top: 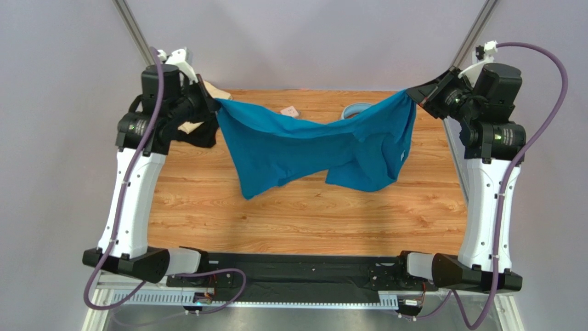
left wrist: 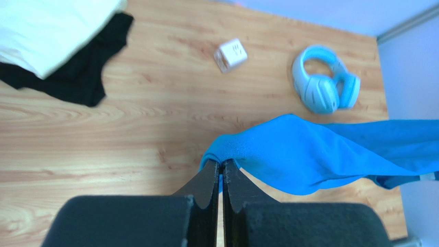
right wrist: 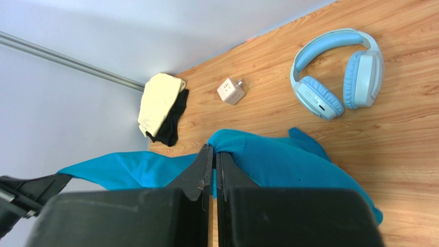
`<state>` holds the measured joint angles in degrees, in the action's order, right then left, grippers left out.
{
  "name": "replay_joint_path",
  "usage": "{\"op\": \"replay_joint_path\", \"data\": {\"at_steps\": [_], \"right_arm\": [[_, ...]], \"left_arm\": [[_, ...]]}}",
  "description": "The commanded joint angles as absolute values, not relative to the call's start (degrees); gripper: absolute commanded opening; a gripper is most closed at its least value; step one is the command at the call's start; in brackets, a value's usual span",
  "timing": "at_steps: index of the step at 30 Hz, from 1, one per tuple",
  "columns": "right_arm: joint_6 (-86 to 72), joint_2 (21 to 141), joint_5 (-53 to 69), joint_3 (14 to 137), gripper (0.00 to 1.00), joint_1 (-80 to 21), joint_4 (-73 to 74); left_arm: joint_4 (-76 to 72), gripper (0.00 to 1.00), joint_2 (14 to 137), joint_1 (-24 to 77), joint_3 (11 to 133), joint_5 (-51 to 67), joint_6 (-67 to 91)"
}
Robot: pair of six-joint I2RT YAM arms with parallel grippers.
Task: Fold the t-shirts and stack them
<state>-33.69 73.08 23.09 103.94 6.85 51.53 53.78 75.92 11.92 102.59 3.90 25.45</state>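
Left gripper (left wrist: 221,165) and right gripper (right wrist: 214,152), jaws clamped on cloth, hold the teal-blue t-shirt (top: 310,148) stretched above the table (top: 304,214); likely next: lay it flat.

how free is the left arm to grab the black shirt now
Probably not yet: its fingers are shut on the teal shirt, held aloft, though the black shirt lies close by.

We see bright, even, diffuse light. Under the teal-blue t-shirt (top: 310,148) the table (top: 310,221) carries only faint, soft shadow. In the left wrist view the pale tan shirt (left wrist: 46,31), far left of it, bleaches to white. The black shirt (left wrist: 221,163), just below it, looks soft and unfocused.
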Motion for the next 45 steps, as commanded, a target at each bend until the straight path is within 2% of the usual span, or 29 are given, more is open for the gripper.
{"op": "replay_joint_path", "data": {"at_steps": [1, 12, 17, 26, 29, 32, 36, 40, 45], "right_arm": [[-35.2, 67.1, 22.2, 108.6, 0.0, 7.6, 48.2], [-29.9, 57.7, 9.5, 114.8, 0.0, 8.5, 49.0], [-29.5, 52.4, 8.2, 115.6, 0.0, 8.5, 49.8], [-26.5, 51.1, 2.6, 118.5, 0.0, 8.1, 50.0], [-26.6, 52.8, 3.1, 115.0, 0.0, 8.2, 48.7], [-28.3, 56.0, 5.1, 107.9, 0.0, 8.2, 46.8], [-30.0, 61.3, 13.6, 102.0, 0.0, 8.2, 45.6], [-29.9, 62.7, 14.2, 91.5, 0.0, 7.6, 44.7], [-29.8, 63.8, 18.6, 72.8, 0.0, 6.9, 44.6]], "left_arm": [[57.7, 0.0, 71.6, 11.3, 110.0, -3.1, 25.4], [58.2, 0.0, 66.7, 11.3, 117.8, -11.0, 25.0], [57.4, 0.0, 61.6, 11.3, 120.7, -15.0, 22.2], [56.4, 0.0, 56.9, 11.3, 122.6, -14.4, 20.0], [56.0, 0.0, 56.6, 11.3, 119.9, -15.6, 19.2], [55.8, 0.0, 57.6, 11.3, 112.0, -15.2, 19.6], [57.6, 0.0, 61.8, 11.3, 102.8, -14.5, 21.6], [58.6, 0.0, 66.8, 11.3, 92.0, -11.7, 24.3], [49.8, 0.0, 65.1, 11.3, 75.7, -9.1, 27.2]]}}
